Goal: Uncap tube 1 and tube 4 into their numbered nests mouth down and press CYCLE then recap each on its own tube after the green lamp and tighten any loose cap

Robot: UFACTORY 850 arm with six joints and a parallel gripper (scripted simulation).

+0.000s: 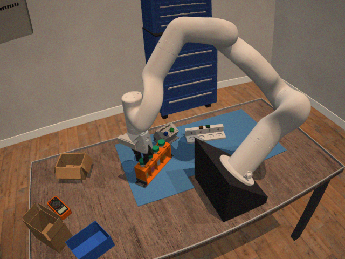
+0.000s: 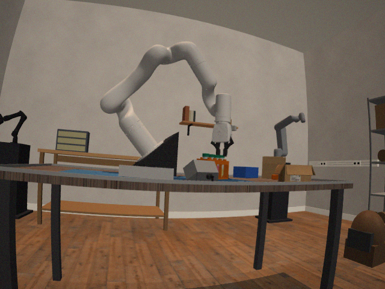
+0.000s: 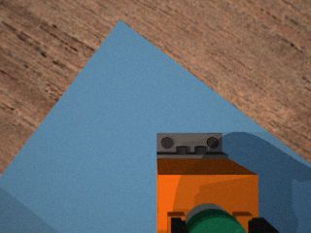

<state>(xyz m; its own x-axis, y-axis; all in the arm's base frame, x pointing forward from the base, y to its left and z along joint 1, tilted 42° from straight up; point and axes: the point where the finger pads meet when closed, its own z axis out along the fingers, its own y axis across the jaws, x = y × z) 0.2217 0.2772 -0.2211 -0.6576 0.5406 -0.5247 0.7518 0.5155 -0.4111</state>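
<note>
The orange decapping station (image 1: 142, 174) (image 2: 225, 169) (image 3: 170, 194) stands on the blue mat. My gripper (image 1: 142, 161) (image 2: 221, 155) (image 3: 215, 228) points down and is shut on the green cap of tube 1 (image 3: 216, 222), at the station's near end; how far that cap is screwed on cannot be told. The green caps of tube 3 (image 1: 155, 148) and tube 4 (image 1: 161, 142) sit on their tubes; tube 2's cap is mostly hidden by a finger. The white cap tray (image 1: 205, 139) (image 2: 145, 171) shows empty nests, and both lamps look dark. The key housing (image 1: 158, 137) (image 2: 200, 170) carries blue CYCLE (image 1: 165, 134) and green READY (image 1: 171, 129).
The black arm base (image 1: 211, 178) (image 2: 169, 152) stands right of the station, its peak close to the cap tray. Two cardboard boxes (image 1: 68, 172) (image 1: 46, 228), an orange multimeter (image 1: 59, 206) and a blue bin (image 1: 90, 242) (image 2: 245, 171) are on the table's left side.
</note>
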